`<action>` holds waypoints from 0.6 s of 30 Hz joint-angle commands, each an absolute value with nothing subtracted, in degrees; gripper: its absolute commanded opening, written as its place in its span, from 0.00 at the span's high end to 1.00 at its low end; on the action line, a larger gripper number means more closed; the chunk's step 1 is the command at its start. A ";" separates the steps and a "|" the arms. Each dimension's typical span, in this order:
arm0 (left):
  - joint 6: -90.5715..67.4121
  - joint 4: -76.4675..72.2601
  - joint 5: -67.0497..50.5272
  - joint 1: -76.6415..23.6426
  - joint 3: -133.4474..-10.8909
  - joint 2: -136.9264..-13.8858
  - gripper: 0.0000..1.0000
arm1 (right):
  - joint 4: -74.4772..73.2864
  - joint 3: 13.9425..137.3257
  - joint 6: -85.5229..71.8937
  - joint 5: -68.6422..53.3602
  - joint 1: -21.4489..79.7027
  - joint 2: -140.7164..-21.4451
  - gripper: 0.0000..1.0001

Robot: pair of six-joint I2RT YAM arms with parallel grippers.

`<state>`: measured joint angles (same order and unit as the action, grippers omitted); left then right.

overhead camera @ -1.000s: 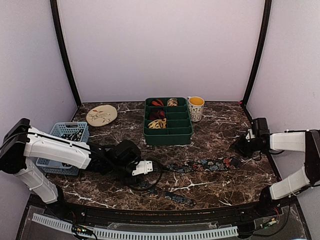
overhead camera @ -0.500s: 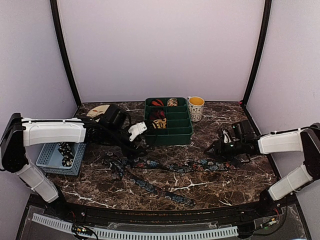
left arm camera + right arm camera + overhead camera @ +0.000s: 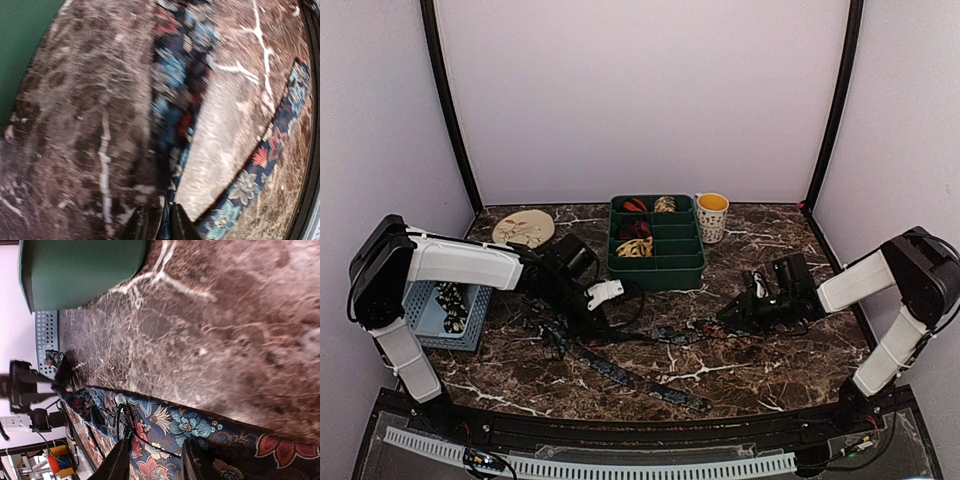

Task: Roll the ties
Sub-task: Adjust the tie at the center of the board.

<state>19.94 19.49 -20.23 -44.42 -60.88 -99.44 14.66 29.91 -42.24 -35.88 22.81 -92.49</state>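
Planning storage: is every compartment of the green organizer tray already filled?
No, the nearest compartments of the green organizer tray are bare; rolled ties sit only farther back.

you've got one loose tie [image 3: 620, 372] on the counter [image 3: 770, 370] and four rolled ties [image 3: 634, 247] in the one green tray [image 3: 660, 272] (two red-black, one tan, one yellow-cream). add one cup [image 3: 711, 222], one plate [image 3: 523, 229] and one blue basket [image 3: 425, 322]; its small contents are too unclear for you to count.
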 commanded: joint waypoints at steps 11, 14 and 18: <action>21.30 7.06 2.76 -60.26 -55.48 -100.02 1.00 | 5.58 23.38 -42.02 -31.10 6.65 -87.73 0.65; 21.77 4.88 7.26 -60.29 -59.91 -105.46 1.00 | 4.05 22.75 -41.59 -30.10 3.63 -85.46 0.65; 25.08 2.67 8.56 -60.29 -66.46 -111.60 1.00 | 3.03 22.73 -41.17 -29.73 0.92 -83.82 0.66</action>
